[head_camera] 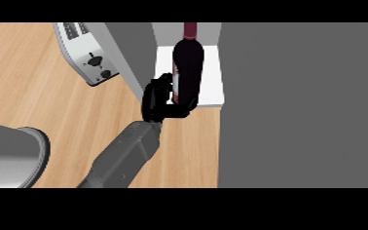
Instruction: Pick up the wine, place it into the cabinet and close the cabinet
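Note:
The wine bottle [188,63] is dark, with a dark red neck pointing away from me. It lies tilted over the white floor [212,85] of the open cabinet, its base near the cabinet's front edge. My left hand [155,100] is shut on the bottle's lower part: the palm is at the bottle's left and the fingers curl under its base. The cabinet's grey door [287,102] stands open and fills the view's right side. The right hand does not show.
A silver toaster [90,53] stands on the wooden counter [43,92], left of the cabinet's grey side wall [129,53]. A grey round vessel [18,156] sits at the lower left edge. The open door hides whatever lies to the right.

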`<act>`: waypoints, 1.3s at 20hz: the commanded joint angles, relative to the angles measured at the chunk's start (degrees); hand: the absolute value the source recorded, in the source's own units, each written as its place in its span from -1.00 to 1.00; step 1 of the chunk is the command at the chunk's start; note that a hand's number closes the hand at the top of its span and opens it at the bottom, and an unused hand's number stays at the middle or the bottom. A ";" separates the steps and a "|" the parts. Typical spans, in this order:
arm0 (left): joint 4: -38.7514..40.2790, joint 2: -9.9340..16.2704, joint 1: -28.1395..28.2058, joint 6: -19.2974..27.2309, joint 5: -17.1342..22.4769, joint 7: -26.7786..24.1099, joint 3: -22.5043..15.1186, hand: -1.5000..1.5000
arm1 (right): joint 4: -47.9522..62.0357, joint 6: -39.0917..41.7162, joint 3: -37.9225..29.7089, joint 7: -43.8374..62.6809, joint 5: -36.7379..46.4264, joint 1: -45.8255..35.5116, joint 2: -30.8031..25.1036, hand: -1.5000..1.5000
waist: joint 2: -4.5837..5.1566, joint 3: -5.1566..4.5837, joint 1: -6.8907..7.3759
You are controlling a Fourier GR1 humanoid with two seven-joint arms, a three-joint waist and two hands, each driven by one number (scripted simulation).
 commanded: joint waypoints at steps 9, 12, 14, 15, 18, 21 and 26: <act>11.47 0.00 -10.24 -3.95 9.25 -2.04 -0.33 1.00 | 3.90 0.71 0.81 -1.74 1.42 -1.58 0.20 -1.00 | 0.32 -0.02 -0.91; 12.90 0.00 -11.68 -6.21 6.25 -0.59 2.39 1.00 | 1.93 1.54 -0.48 -2.33 -0.56 1.32 0.25 -1.00 | 0.05 0.01 -0.02; 9.68 0.00 -11.19 -0.79 11.64 -1.19 -1.92 1.00 | 4.50 0.71 1.70 -3.00 2.57 -0.89 1.29 -1.00 | 0.28 -0.01 -1.01; 14.05 0.00 -14.53 -3.25 10.09 0.30 0.59 1.00 | 1.29 0.58 0.39 -0.32 -0.50 -1.12 -0.09 -1.00 | 0.27 -0.01 -0.89; 16.05 0.00 -15.96 -2.91 9.15 0.12 1.37 1.00 | 4.02 1.71 3.97 -6.76 5.95 2.89 3.19 -1.00 | 0.27 0.01 -0.87; 21.29 0.00 -17.28 -3.95 8.62 1.36 1.99 1.00 | 3.86 -0.33 0.57 -0.78 0.95 -4.17 0.12 -1.00 | 0.44 -0.02 -0.89; 24.58 0.00 -18.71 -4.24 10.45 1.09 3.22 1.00 | 4.22 1.50 0.73 -3.30 0.37 -1.98 0.36 -1.00 | 0.82 -0.03 -1.98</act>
